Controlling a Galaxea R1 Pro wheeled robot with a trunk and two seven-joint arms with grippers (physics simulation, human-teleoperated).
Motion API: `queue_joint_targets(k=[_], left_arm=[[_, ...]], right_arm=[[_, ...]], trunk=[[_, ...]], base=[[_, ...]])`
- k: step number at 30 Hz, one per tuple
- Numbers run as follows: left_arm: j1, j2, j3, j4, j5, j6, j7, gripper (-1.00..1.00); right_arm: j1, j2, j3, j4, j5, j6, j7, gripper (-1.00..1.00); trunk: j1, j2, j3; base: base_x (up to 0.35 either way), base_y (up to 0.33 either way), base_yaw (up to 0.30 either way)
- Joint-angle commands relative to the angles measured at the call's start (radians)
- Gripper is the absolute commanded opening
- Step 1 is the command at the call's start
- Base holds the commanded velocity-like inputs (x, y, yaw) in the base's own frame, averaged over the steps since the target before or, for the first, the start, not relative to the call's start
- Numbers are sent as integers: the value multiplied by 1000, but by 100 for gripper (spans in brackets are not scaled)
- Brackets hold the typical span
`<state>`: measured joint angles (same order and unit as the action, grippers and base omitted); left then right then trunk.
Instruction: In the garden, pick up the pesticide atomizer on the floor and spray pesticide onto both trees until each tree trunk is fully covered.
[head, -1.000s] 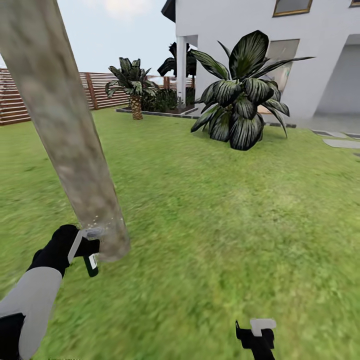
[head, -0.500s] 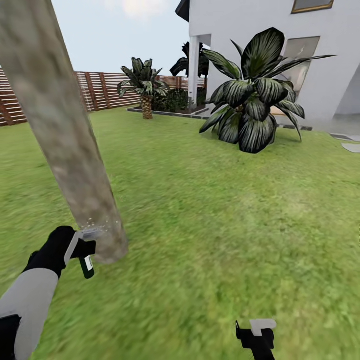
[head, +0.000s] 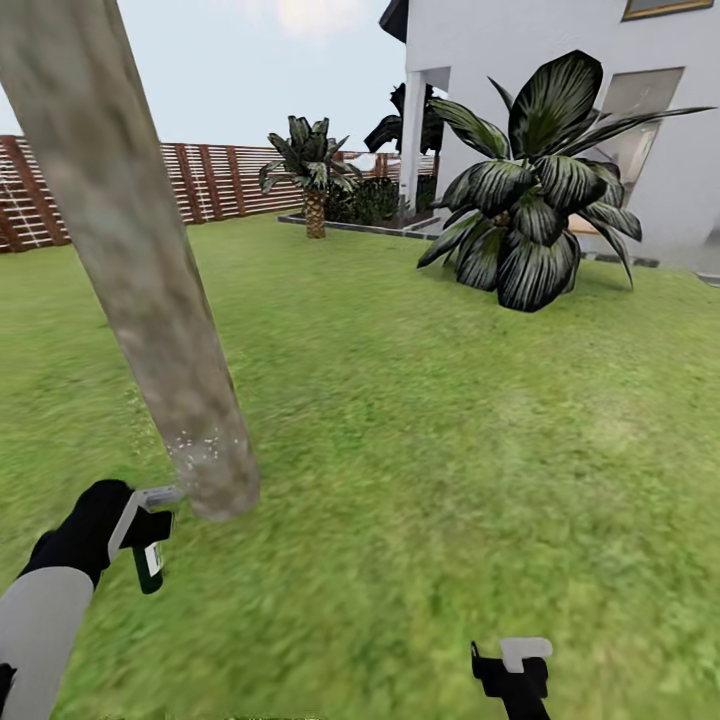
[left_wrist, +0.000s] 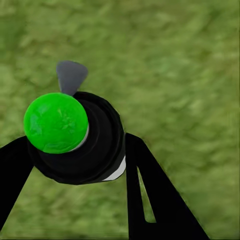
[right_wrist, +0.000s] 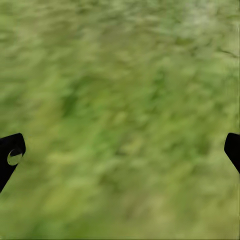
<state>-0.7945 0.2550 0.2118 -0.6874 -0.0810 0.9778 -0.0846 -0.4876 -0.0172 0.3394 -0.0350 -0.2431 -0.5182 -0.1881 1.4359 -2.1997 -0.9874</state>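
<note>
Lower left of head view: left gripper (head: 150, 515) clamped around small black green-capped pesticide atomizer (head: 150, 566), just beside grey-brown speckled tree trunk (head: 150, 290). Probably light, rigid, smooth; best held mid-body. Right gripper (right_wrist: 120, 150) spread wide over grass, empty.

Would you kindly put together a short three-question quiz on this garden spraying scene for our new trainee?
1. True or false: the left gripper holds the pesticide atomizer.
2. Where on the tree trunk do the whitish pesticide specks sit? A) near its base B) high up beside the fence line C) nowhere
3. Fill in: under the right gripper, the right wrist view shows ____.

Key:
1. True; its fingers flank the black bottle.
2. A.
3. Grass; its fingertips stand wide apart with nothing between them.
</note>
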Motion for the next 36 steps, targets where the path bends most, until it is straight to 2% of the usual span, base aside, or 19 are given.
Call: queue_joint_targets(k=[1,9,27,36], left_arm=[[1,-1,1,0,-9,2,-9,-100],[29,-11,1,0,-8,-33,-9,-100],[31,-11,0,0,-8,-34,-8,-100],[68,-11,0,17,-8,-34,-8,-100]], right_arm=[[0,0,9,0,-7,-2,-3,100],[0,-1,9,0,-7,-2,-3,100],[0,-1,9,0,-7,-2,-3,100],[0,0,9,0,-7,-2,-3,100]], trunk=[[0,0,-1],[0,0,-1],[0,0,-1],[0,0,-1]], base=[[-1,-4,276],[23,-19,104],[189,-217,7],[193,-226,255]])
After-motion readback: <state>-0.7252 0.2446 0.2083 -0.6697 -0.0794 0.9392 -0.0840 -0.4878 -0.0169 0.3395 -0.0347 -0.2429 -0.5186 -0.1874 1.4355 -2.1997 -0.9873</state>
